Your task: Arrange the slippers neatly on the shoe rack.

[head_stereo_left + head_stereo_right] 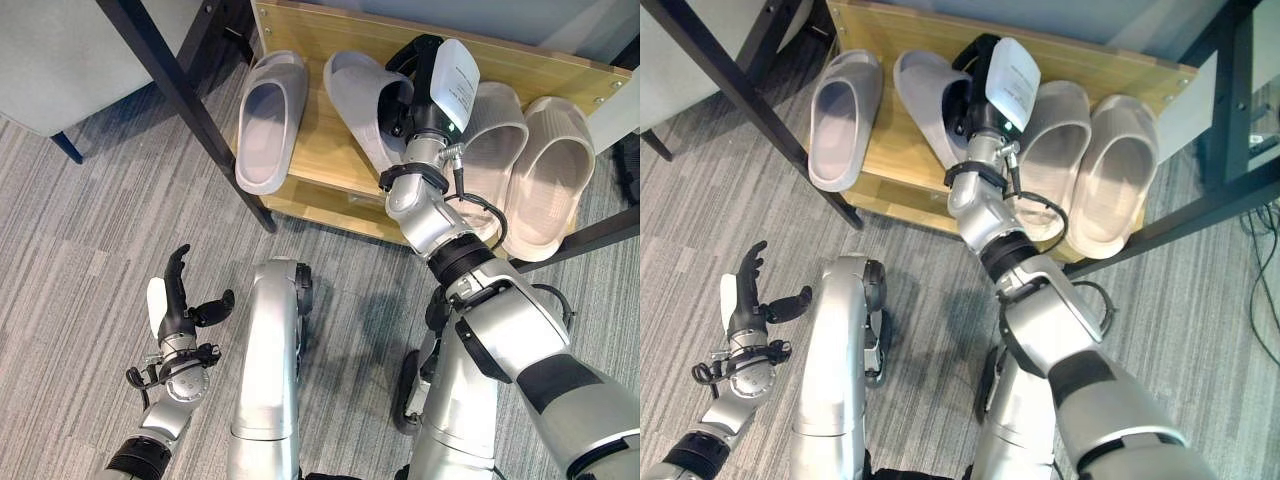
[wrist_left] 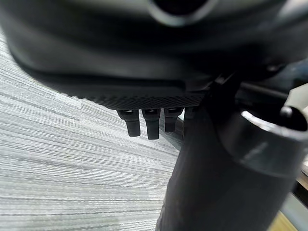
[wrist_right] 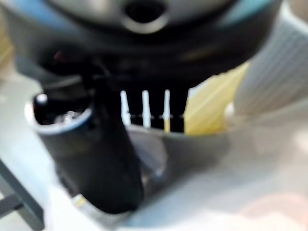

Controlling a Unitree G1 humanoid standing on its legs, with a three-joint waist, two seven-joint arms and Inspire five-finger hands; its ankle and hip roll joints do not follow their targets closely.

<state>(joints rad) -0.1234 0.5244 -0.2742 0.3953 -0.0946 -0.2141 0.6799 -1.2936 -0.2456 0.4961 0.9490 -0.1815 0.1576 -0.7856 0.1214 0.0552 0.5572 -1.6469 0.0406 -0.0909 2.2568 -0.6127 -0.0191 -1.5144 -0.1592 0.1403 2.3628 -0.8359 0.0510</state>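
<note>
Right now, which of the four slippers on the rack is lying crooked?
The second slipper from the left, the one the right hand grips. It lies slanted; the other three point straight back.

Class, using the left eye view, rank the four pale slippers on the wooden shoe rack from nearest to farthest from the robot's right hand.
1. Tilted grey slipper, at the right hand.
2. Beige slipper, just right.
3. Leftmost grey slipper and rightmost beige slipper: too close to call.

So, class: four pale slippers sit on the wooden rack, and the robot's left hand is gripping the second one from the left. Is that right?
Not quite: it is the right hand that grips the second slipper, as the left eye view shows. The left hand hangs over the carpet, holding nothing. Four pale slippers are indeed on the wooden rack.
</note>
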